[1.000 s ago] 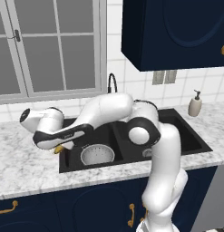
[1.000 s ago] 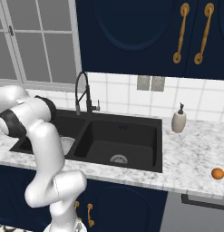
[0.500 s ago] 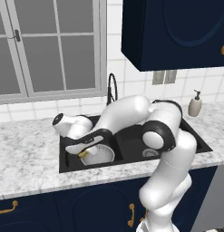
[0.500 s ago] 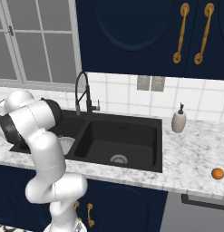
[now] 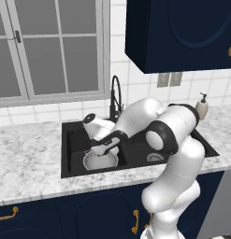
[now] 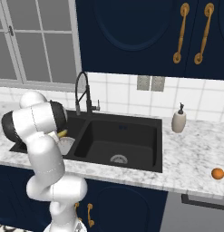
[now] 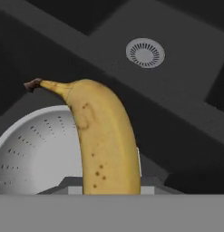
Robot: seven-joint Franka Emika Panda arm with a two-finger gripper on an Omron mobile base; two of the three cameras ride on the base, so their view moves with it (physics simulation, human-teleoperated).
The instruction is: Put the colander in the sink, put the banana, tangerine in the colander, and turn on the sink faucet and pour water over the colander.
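**Banana carried over the colander in the sink**

Swinging in from the grey-marbled worktop (image 5: 28, 163) left of the matte black rectangular double-basin sink (image 6: 152, 156), the white arm has brought its pincer (image 5: 104, 147) over the sink's left basin and down toward the round silver-grey perforated metal colander (image 5: 100, 161) standing there. The pincer is closed on the small curved yellow banana (image 7: 104, 140), which in the hand view juts out from between the fingers, its brown stem end foremost.

Risks from here, as I judge them: the banana hangs partly past the colander's rim on the side toward the sink's divider, so a release now could tip it off the rim into the bare basin. A further drop could knock the colander and shift it on the basin floor. The tall black arched faucet (image 6: 80, 90) rises at the back edge of the sink, close behind the arm, and a wide swing out could clip it.

Relative to the sink, the small round orange tangerine (image 6: 217, 173) lies well to the right on the worktop, beyond the beige soap dispenser (image 6: 178, 121), well apart from the pincer and not yet fetched. No water runs.
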